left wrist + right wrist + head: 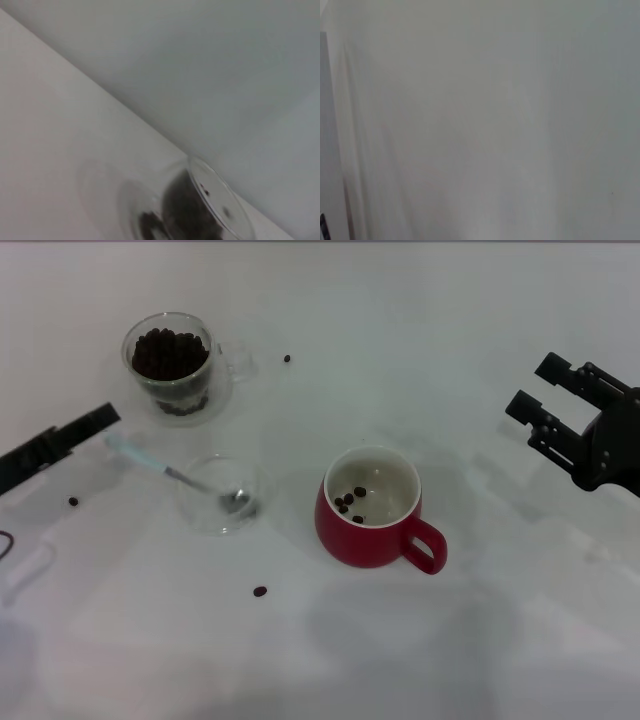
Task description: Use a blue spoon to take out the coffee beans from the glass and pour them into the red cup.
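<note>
The head camera looks down over the table (480,660); the left wrist camera sits close beside the glass (200,210).

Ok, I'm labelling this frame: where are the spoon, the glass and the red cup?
spoon (150,462), head view, on its pale blue handle.
glass (218,362), head view, on its clear wall beside the beans.
red cup (350,535), head view, on its red outer wall.

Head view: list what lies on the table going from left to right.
Left tool → glass → blue spoon → red cup → right tool.
</note>
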Motion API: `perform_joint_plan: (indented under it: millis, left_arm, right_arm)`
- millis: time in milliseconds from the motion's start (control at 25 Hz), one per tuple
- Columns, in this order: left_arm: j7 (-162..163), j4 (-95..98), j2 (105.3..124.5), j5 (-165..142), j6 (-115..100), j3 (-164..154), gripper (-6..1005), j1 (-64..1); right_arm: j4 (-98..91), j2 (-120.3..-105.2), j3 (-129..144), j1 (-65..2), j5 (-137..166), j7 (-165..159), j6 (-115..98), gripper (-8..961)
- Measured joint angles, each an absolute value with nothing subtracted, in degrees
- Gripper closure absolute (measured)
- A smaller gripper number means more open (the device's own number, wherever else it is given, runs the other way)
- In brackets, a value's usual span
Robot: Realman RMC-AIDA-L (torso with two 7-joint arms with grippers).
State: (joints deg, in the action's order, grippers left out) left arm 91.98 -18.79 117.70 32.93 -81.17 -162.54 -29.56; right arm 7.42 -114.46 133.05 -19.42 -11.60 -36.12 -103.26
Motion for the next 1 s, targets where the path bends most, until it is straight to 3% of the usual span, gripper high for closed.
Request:
perform_joint_plan:
  millis: [120,200,440,640,1000]
  left_arm:
    - [91.3,-19.0,117.23,34.5,-80.7,-162.7,686,-29.0]
    - [90.9,-19.1,116.76,34.7,-80.7,-162.8,574,-28.8]
    - [87.2,-19.9,115.54,37.3,-84.4,-162.8,497,-28.5]
    - [80.3,-24.3,115.14,44.1,-91.0,-162.8,501,-25.4]
    - [59.4,-27.3,115.78,60.7,-88.7,-162.3,507,-13.9]
  right_arm:
    - [7.5,-114.48,133.1,-19.4,-11.5,-36.1,-103.3,347]
    - [7.5,-114.5,133.1,-19.3,-11.5,-36.1,-103.3,347]
    - [7.5,-114.52,133.1,-19.1,-11.5,-36.1,-103.6,347]
    - [7.4,-114.48,133.1,-18.9,-11.7,-36.1,-103.6,347]
    - [8.1,-114.56,132.5,-18.1,-14.3,-35.4,-103.5,347]
